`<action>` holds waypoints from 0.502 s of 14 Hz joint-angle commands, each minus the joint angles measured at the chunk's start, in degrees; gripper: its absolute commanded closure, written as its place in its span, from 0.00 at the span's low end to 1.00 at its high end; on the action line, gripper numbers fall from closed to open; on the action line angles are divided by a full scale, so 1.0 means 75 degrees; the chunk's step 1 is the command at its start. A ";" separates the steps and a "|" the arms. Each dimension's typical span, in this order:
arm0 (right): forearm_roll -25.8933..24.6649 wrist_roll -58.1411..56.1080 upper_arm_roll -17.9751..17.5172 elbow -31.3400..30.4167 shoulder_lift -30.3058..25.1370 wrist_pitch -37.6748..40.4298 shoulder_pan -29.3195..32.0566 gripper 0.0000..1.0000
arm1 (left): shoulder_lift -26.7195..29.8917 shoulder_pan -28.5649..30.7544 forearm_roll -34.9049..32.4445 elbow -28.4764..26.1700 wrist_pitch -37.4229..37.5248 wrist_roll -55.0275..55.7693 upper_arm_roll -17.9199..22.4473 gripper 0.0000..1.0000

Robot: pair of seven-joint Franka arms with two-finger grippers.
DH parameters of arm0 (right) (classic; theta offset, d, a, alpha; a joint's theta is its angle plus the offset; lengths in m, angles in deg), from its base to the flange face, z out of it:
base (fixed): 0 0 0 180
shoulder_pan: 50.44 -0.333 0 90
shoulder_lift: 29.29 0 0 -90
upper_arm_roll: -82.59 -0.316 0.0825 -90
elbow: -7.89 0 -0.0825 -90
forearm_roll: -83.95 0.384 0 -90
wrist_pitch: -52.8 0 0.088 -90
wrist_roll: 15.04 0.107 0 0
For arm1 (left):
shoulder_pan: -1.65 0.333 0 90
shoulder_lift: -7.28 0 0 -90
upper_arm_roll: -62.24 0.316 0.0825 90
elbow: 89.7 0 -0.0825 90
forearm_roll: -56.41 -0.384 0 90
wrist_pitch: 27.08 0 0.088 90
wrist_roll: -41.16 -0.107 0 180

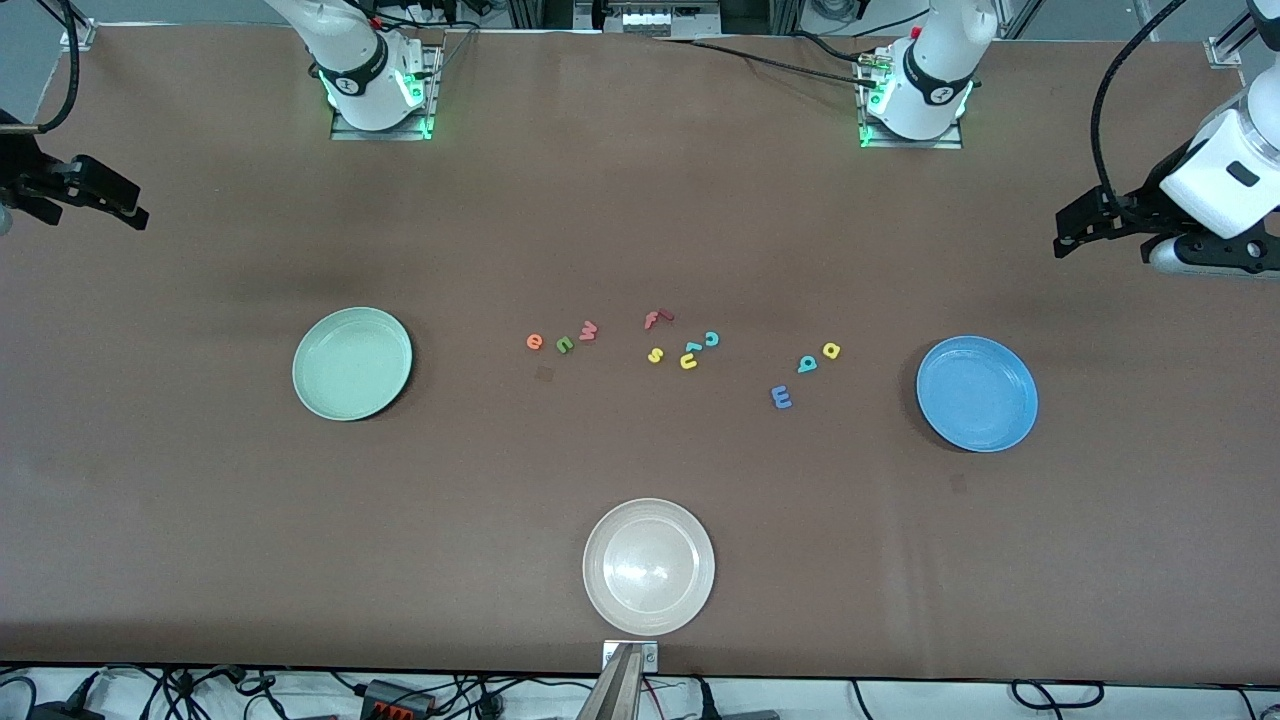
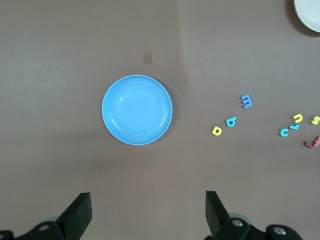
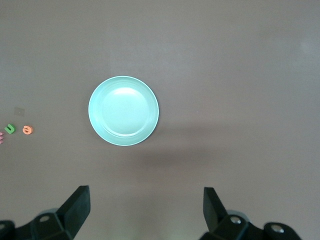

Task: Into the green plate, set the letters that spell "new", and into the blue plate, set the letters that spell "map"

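The green plate [image 1: 352, 363] [image 3: 123, 111] lies toward the right arm's end of the table, the blue plate [image 1: 977, 393] [image 2: 137, 110] toward the left arm's end. Between them, nearest the green plate, sit the orange "e" [image 1: 535, 342] [image 3: 28, 130], dark green "n" [image 1: 564, 345] [image 3: 10, 129] and pinkish "w" [image 1: 588, 331]. The blue "m" [image 1: 781, 397] [image 2: 246, 101], teal "a" [image 1: 806, 364] [image 2: 231, 121] and yellow "p" [image 1: 831, 350] [image 2: 216, 131] lie by the blue plate. My left gripper [image 1: 1068, 232] [image 2: 147, 200] hangs open and empty near the blue plate. My right gripper [image 1: 130, 205] [image 3: 146, 195] hangs open and empty near the green plate.
A whitish-beige plate [image 1: 649, 566] [image 2: 307, 12] sits nearest the front camera at mid-table. In the middle of the letter row lie a red "f" [image 1: 656, 319], yellow "s" [image 1: 655, 354], yellow "u" [image 1: 689, 361] and teal "c" [image 1: 711, 338].
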 commanded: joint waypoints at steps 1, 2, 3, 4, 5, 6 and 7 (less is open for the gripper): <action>0.0075 0.0036 -0.0050 -0.0040 -0.0101 0.0074 0.0090 0.00 | 0.0049 0.0045 -0.0004 0.0099 0.0138 0.0055 -0.0051 0.00; 0.0075 0.0036 -0.0050 -0.0040 -0.0101 0.0063 0.0090 0.00 | 0.0049 0.0045 -0.0004 0.0099 0.0138 0.0055 -0.0051 0.00; 0.0075 0.0036 -0.0050 -0.0040 -0.0101 0.0063 0.0090 0.00 | 0.0049 0.0033 -0.0004 0.0099 0.0149 0.0066 -0.0063 0.00; 0.0064 0.0036 -0.0061 -0.0040 -0.0089 0.0074 0.0090 0.00 | 0.0049 0.0033 -0.0004 0.0099 0.0161 0.0055 -0.0063 0.00; 0.0075 0.0002 -0.0050 -0.0040 -0.0089 0.0109 0.0090 0.00 | 0.0049 0.0033 -0.0004 0.0099 0.0184 0.0055 -0.0052 0.00; 0.0075 0.0001 -0.0061 -0.0052 -0.0089 0.0202 0.0090 0.00 | 0.0049 0.0033 -0.0004 0.0099 0.0185 0.0055 -0.0063 0.00; 0.0075 0.0013 -0.0062 -0.0052 -0.0101 0.0238 0.0079 0.00 | 0.0049 0.0033 -0.0004 0.0099 0.0185 0.0055 -0.0063 0.00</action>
